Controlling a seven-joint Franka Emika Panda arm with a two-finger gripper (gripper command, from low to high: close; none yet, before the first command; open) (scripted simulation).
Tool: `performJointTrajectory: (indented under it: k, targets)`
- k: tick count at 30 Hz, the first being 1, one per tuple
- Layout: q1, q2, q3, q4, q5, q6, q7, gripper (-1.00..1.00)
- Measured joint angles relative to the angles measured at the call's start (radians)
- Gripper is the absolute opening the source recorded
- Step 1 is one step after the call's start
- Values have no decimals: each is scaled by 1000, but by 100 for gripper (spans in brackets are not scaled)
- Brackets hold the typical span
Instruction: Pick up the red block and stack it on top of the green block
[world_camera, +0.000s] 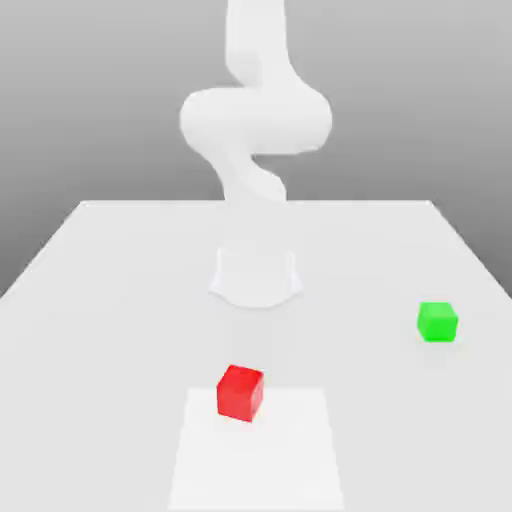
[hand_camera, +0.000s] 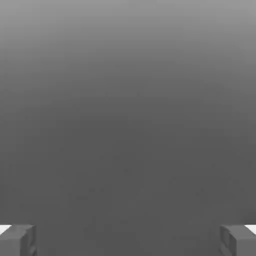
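The red block (world_camera: 240, 392) sits on the white table (world_camera: 100, 280), near the front and a little toward the exterior view's left. The green block (world_camera: 437, 321) rests on the table farther back, toward the exterior view's right, well apart from the red one. In the hand view my gripper (hand_camera: 128, 241) is open: its two grey fingertips (hand_camera: 20, 241) stand wide apart with nothing between them, against a plain grey background. Neither block is near the fingers.
The white arm (world_camera: 255, 120) rises from its base (world_camera: 256, 275) at the middle of the table, behind both blocks. A lighter square patch (world_camera: 256, 455) marks the table's front, and the red block stands near the middle of its far edge.
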Motion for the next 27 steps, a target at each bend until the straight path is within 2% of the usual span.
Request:
performJointTrajectory:
  k: [12, 17, 24, 25, 27]
  targets:
    - [-60, 380, 28, -361, 12, 288, 146, 0]
    - [-83, 598, 35, -518, 8, 448, 221, 0]
    - [-73, 904, 10, -517, -28, 699, 265, 0]
    - [-71, 923, 7, -515, -30, 715, 266, -100]
    - [-71, 923, 7, -515, -30, 716, 266, -100]
